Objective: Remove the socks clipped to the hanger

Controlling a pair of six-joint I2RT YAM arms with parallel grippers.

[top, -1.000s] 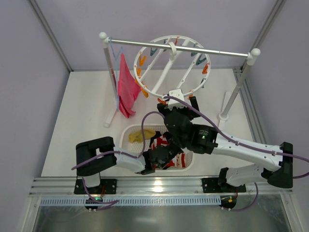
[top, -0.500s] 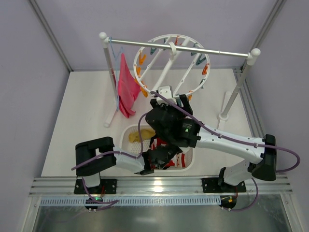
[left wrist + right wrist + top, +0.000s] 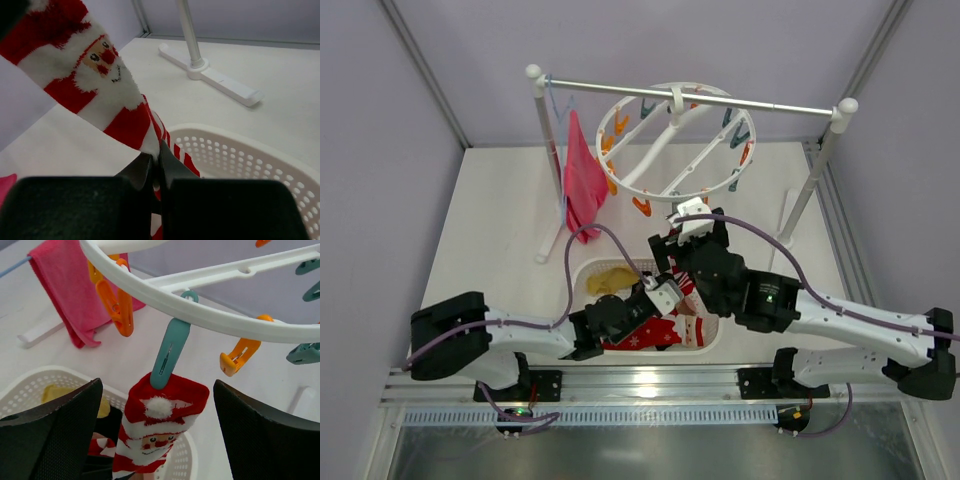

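Observation:
The white ring hanger point(image 3: 670, 140) hangs on the rail, and in the right wrist view point(image 3: 210, 315) its orange and teal clips show. A teal clip point(image 3: 169, 355) holds a red-and-white Santa sock point(image 3: 160, 420). My right gripper point(image 3: 157, 440) is open wide, one finger on each side of that sock, just below the ring point(image 3: 692, 222). My left gripper point(image 3: 159, 165) is shut on the sock's lower end point(image 3: 95, 75), above the basket point(image 3: 660, 290). A yellow sock point(image 3: 612, 280) and another red-and-white sock point(image 3: 655, 335) lie in the basket.
The white perforated basket point(image 3: 582, 275) sits at the near middle of the table point(image 3: 240, 155). A magenta cloth point(image 3: 583, 185) hangs at the left of the white-posted rack, whose rail point(image 3: 770, 104) carries the hanger. A rack foot point(image 3: 210, 75) lies beyond the basket.
My left arm has stretched forward and its gripper has stayed shut on the clipped sock. My right gripper has stayed close to the ring. The ring has swung.

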